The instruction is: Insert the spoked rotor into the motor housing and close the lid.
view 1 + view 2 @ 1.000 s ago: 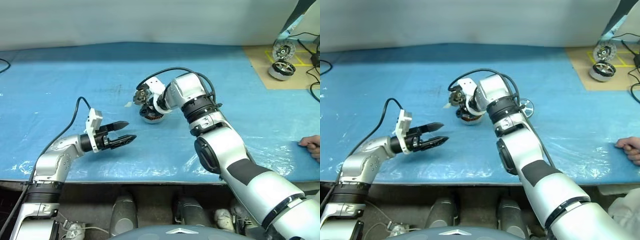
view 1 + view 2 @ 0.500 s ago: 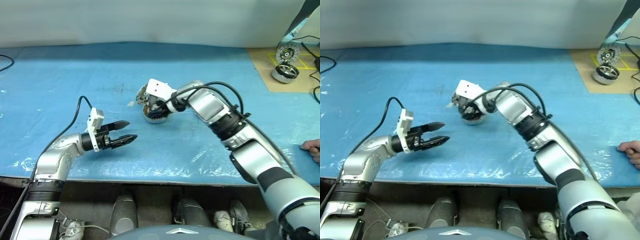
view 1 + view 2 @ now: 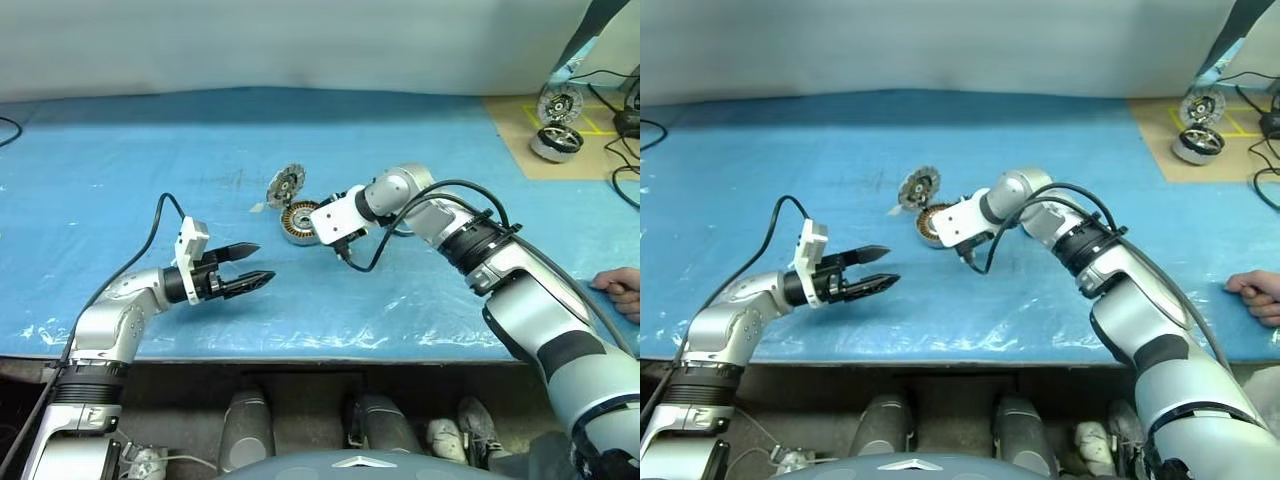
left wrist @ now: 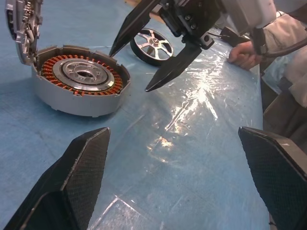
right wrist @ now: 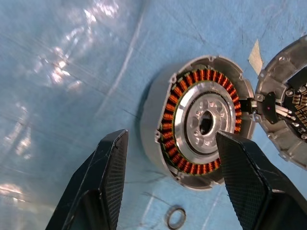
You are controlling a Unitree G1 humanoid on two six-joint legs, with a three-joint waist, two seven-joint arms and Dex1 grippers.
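The motor housing sits flat on the blue-covered surface, near its middle, open face up — its axis is vertical. The ring of copper windings and the metal hub with its centre bore are exposed in the right wrist view. The lid stands raised on edge at the far-left side of the housing rim, joined to it, its inner face turned toward the robot and slightly over the cup.

The spoked rotor lies flat on the surface just beyond the housing in the left wrist view, apart from it, hub up.

The right claw hangs just beside the housing on its right, pointing down and toward the robot's left. Its fingers stand well apart and empty — one tip is close above the housing's rim; whether it touches, I cannot tell.

The left claw hovers level above the surface, nearer the robot and to the left of the housing, well apart from it, pointing forward and to the right. Its fingers are spread wide, holding nothing.

A small metal ring lies on the surface near the housing. A person's hand rests at the right edge.
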